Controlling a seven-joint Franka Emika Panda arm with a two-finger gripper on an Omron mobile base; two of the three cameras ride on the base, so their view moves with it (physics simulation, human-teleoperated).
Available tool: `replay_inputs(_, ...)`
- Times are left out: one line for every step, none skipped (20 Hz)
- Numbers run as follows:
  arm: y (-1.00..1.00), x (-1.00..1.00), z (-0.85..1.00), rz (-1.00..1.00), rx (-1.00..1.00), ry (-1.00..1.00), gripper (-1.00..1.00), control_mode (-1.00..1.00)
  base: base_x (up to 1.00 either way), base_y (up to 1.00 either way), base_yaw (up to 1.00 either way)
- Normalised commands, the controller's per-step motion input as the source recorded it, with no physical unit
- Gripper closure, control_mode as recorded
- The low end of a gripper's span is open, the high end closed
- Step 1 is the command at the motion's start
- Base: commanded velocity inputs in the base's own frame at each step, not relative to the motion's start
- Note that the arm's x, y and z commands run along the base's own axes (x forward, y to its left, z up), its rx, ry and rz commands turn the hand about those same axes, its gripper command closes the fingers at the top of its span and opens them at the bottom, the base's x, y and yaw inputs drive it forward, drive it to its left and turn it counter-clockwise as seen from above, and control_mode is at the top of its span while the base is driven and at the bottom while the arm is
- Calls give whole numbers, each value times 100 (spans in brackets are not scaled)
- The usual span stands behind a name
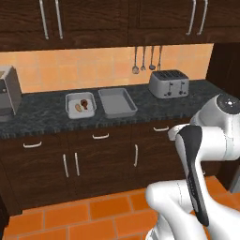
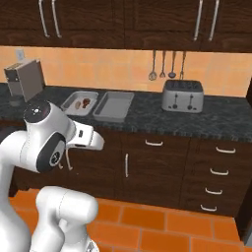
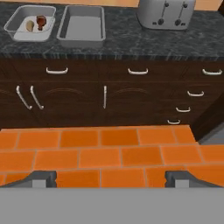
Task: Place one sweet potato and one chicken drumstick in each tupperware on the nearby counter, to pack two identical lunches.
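Hovering off the table point(image 3: 131, 39) with claw point(image 3: 111, 177) wide and empty; drumstick point(image 3: 41, 21) probably light, rigid, slick, so grip its bulb end.

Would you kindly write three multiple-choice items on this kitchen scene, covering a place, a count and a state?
1. Where does the toaster stand on the counter?
A. Left of both containers
B. Between the two containers
C. Right of both containers

2. How many utensils hang on the wall above the toaster?
A. Four
B. Two
C. Six

3. What is the state of the longer tupperware?
A. Holds two drumsticks
B. Empty
C. Covered with a lid

Answers:
1 C, since the toaster sits beyond the longer container's right side.
2 A, since four handles hang side by side in both base views.
3 B, since its grey floor is bare, while the squarish tupperware holds a sweet potato and a chicken drumstick.
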Motion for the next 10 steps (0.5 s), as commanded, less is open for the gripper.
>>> replay_inputs(0, 0, 0, 0, 0, 0, -100, 100, -25, -100, -9)
replay_inputs(0, 0, 0, 0, 0, 0, -100, 100, -12, -100, -7)
replay_inputs(0, 0, 0, 0, 0, 0, -100, 100, 0, -100, -5)
replay_inputs(0, 0, 0, 0, 0, 0, -100, 100, 0, -100, -4)
replay_inputs(0, 0, 0, 0, 0, 0, -100, 100, 0, -100, -2)
replay_inputs(0, 0, 0, 0, 0, 0, -100, 100, 0, -100, 0)
replay_inputs(0, 0, 0, 0, 0, 0, -100, 100, 0, -100, 0)
replay_inputs(0, 0, 0, 0, 0, 0, -100, 100, 0, -100, 0)
replay_inputs(0, 0, 0, 0, 0, 0, -100, 100, 0, -100, 0)
replay_inputs(0, 0, 0, 0, 0, 0, -100, 100, 0, -100, 0)
